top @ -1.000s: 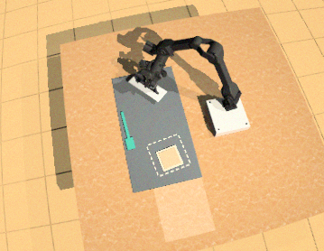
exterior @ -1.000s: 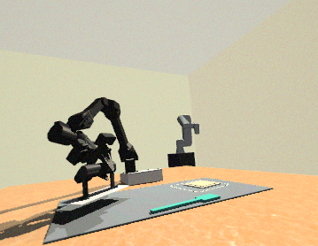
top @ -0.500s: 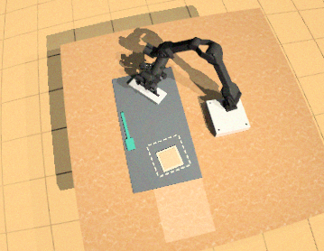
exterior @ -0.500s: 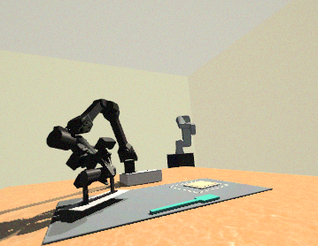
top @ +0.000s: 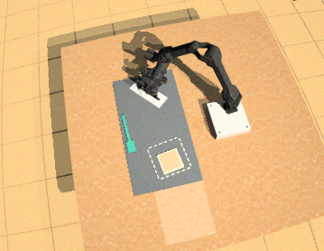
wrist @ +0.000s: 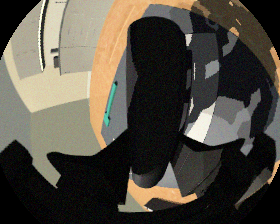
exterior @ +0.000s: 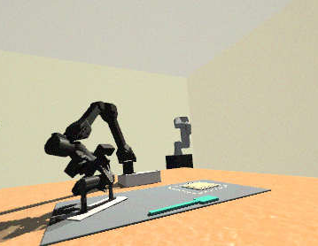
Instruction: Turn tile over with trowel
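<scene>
My gripper [top: 152, 82] [exterior: 89, 182] is shut on the dark bar handle [wrist: 153, 96] of the small trowel. The trowel's white flat blade [top: 160, 100] [exterior: 99, 206] [wrist: 207, 125] lies on the far end of the grey mat [top: 175, 113] [exterior: 243, 191]. The beige square tile [top: 171, 162] [exterior: 200, 185] lies flat inside the white dashed outline [top: 150, 158] at the mat's near end, well away from the trowel. A faint pattern shows on the tile's top in the exterior view.
A teal flat tool [top: 127, 132] [exterior: 182, 205] [wrist: 110, 108] lies along the mat's left side. The arm's white base plate [top: 229, 122] [exterior: 138, 178] sits right of the mat. A pale strip [top: 184, 212] marks the table in front of the mat. A grey robot [exterior: 182, 137] stands far behind.
</scene>
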Motion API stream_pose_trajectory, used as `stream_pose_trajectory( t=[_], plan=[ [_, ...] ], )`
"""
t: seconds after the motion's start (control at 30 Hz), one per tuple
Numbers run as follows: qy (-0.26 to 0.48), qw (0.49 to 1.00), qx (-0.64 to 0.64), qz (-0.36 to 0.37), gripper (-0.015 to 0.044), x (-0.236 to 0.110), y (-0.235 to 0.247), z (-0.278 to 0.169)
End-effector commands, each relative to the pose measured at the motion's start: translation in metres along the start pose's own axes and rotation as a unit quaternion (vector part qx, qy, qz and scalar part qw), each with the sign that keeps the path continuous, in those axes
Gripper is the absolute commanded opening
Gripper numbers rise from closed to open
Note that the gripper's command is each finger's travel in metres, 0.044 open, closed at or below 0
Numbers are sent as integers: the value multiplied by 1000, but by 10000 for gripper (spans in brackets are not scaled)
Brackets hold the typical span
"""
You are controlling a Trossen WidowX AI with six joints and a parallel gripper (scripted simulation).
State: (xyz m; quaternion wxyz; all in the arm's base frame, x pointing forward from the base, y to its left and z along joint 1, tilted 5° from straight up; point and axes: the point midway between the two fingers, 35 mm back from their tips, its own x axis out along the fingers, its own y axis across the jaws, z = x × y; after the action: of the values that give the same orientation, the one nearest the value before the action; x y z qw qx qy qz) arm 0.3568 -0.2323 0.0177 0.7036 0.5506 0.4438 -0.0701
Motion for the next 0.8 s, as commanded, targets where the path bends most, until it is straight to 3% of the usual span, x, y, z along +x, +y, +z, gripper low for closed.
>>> stream_pose_trajectory(
  t=[0.0, 0.27, 0.57, 0.77],
  plan=[
    [0, 1000, -1, 4, 105, 1, 0, 0],
    [0, 1000, -1, 4, 300, 1, 0, 0],
    [0, 1000, -1, 4, 300, 0, 0, 0],
    [0, 1000, -1, 1, 300, -36, -1, 1]
  ],
)
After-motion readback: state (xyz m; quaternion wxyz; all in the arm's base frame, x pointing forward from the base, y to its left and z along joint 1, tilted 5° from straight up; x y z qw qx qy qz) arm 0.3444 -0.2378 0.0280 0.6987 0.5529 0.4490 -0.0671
